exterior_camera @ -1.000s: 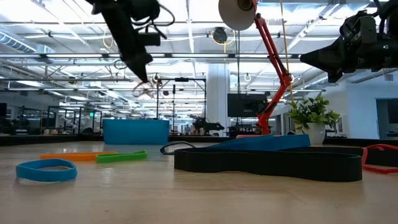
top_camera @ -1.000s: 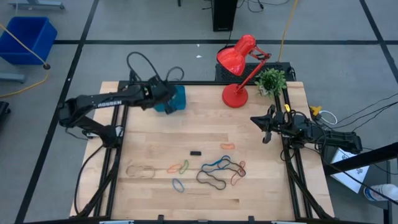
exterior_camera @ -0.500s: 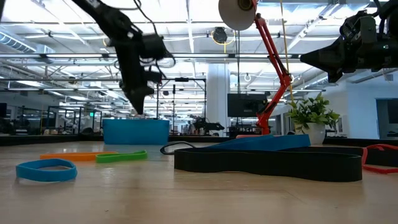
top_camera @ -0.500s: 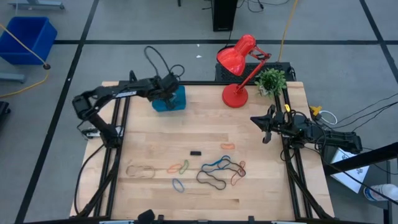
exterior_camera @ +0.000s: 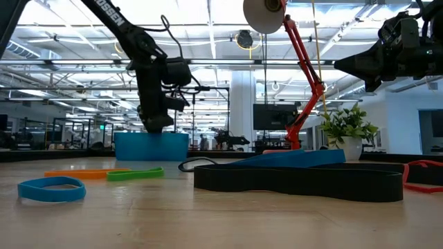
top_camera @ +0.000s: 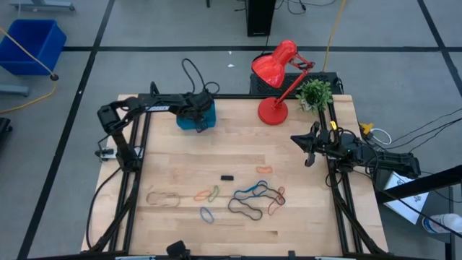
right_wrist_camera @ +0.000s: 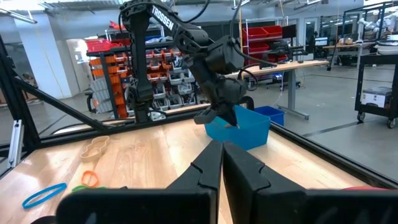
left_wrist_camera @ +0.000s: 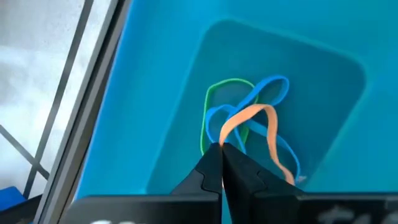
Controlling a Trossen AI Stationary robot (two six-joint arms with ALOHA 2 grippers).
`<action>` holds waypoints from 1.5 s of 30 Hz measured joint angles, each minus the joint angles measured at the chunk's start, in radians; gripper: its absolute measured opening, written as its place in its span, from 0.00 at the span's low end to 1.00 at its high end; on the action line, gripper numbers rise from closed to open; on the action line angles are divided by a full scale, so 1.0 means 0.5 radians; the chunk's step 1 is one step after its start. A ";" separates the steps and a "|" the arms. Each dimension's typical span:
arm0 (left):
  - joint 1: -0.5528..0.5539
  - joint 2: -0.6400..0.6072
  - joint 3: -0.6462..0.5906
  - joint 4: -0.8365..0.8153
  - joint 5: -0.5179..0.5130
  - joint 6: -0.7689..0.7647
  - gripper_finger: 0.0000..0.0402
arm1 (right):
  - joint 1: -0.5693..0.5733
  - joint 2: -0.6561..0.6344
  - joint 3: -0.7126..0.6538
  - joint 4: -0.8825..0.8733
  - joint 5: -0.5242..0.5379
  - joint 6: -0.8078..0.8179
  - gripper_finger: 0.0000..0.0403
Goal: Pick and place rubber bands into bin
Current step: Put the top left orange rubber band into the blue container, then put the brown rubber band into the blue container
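Your left hand (top_camera: pixel 203 115) sits over the small teal-blue plastic bin (top_camera: pixel 196 115); loose coloured rubber bands (top_camera: pixel 249 196) lie well away from it on the wooden table (top_camera: pixel 238 152).

A pale wooden tabletop (top_camera: pixel 238 155) stands on a grey floor (top_camera: pixel 180 25) crossed by dark lines. A red lamp (top_camera: pixel 278 76) and a small green plant (top_camera: pixel 315 92) sit at its far edge (a blue crate (top_camera: pixel 29 43) rests well apart). Shelves of red bins (right_wrist_camera: pixel 264 38) line the room.
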 joint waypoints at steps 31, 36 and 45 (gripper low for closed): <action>-0.099 -0.112 0.000 0.066 -0.126 0.095 0.44 | 0.000 0.000 0.000 0.000 0.000 0.000 0.02; -0.130 -0.315 0.000 0.032 -0.033 0.131 0.48 | 0.000 0.000 0.000 -0.001 -0.001 0.000 0.02; -0.336 -0.774 0.000 -0.268 0.663 0.191 0.48 | 0.000 0.000 0.000 0.000 -0.001 0.000 0.02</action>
